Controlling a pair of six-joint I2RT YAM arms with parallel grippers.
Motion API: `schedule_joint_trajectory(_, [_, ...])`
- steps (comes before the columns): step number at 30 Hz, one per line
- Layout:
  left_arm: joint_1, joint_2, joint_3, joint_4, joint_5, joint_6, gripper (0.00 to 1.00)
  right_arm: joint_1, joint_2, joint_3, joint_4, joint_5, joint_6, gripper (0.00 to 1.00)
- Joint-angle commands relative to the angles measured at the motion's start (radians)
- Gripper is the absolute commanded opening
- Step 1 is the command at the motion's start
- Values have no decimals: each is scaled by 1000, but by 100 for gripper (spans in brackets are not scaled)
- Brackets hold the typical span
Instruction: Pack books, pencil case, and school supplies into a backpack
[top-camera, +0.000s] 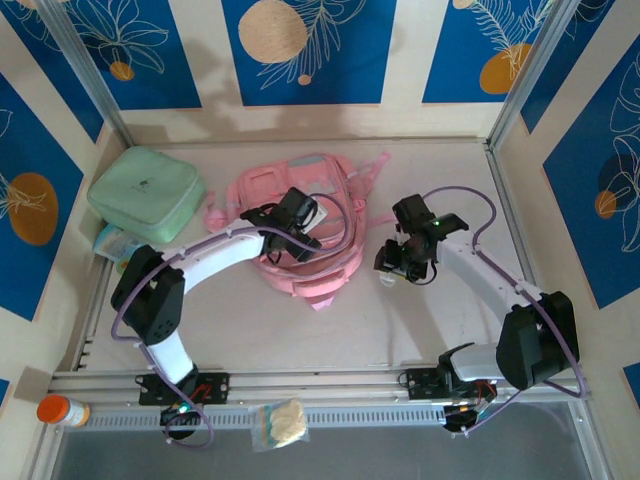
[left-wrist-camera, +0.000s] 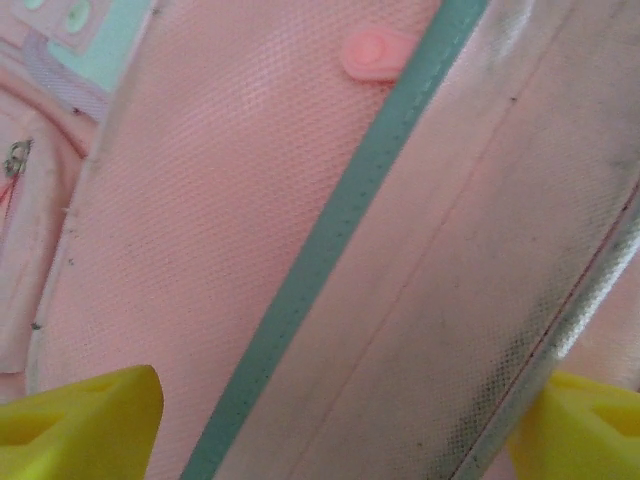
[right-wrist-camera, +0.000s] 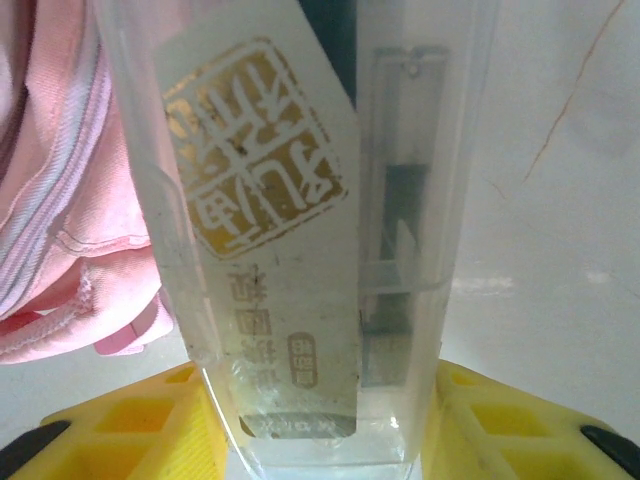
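The pink backpack (top-camera: 255, 190) lies flat at mid-table. My left gripper (top-camera: 300, 236) hangs low over its middle. Up close its yellow fingertips (left-wrist-camera: 90, 420) stand wide apart, and my left gripper (left-wrist-camera: 330, 420) is open against the pink mesh and clear-fronted panel of the backpack (left-wrist-camera: 230, 200), pinching nothing. Just right of the backpack, my right gripper (top-camera: 398, 262) is shut on the pencil case (top-camera: 392, 256). In the right wrist view the pencil case (right-wrist-camera: 300, 200) is a slim pale see-through case with a gold stamp label, upright in my right gripper (right-wrist-camera: 320, 425). The backpack's zipped edge (right-wrist-camera: 50, 200) lies to its left. The books are out of view.
A large mint-green zip case (top-camera: 145, 192) sits at the back left, with a pale teal-printed packet (top-camera: 110, 243) under its near corner. Blue patterned walls close in the back and both sides. An orange-capped bottle (top-camera: 62, 411) and a small clear bag (top-camera: 280, 423) lie by the front rail.
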Motion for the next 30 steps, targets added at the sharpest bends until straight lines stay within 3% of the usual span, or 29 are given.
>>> schedule_joint_trajectory(1, [39,-16,32,-23,34,14,83,-5,9,36,-25,-36,-24,46])
schedule_joint_trajectory(7, [86,-35,28,-11,61,-11,66,-1,18,50,-30,-50,-32,46])
schedule_joint_trajectory(14, [91,-11,29,55,134,-31,30,30,51,91,-38,-77,-50,46])
schedule_joint_trajectory(18, [89,-11,60,48,172,-53,3,69,80,139,-53,-81,-54,47])
schedule_joint_trajectory(25, [21,-49,103,95,164,-247,0,91,158,239,-21,-182,-14,48])
schedule_joint_trajectory(30, [-46,-54,128,140,154,-401,0,105,252,370,-23,-178,21,49])
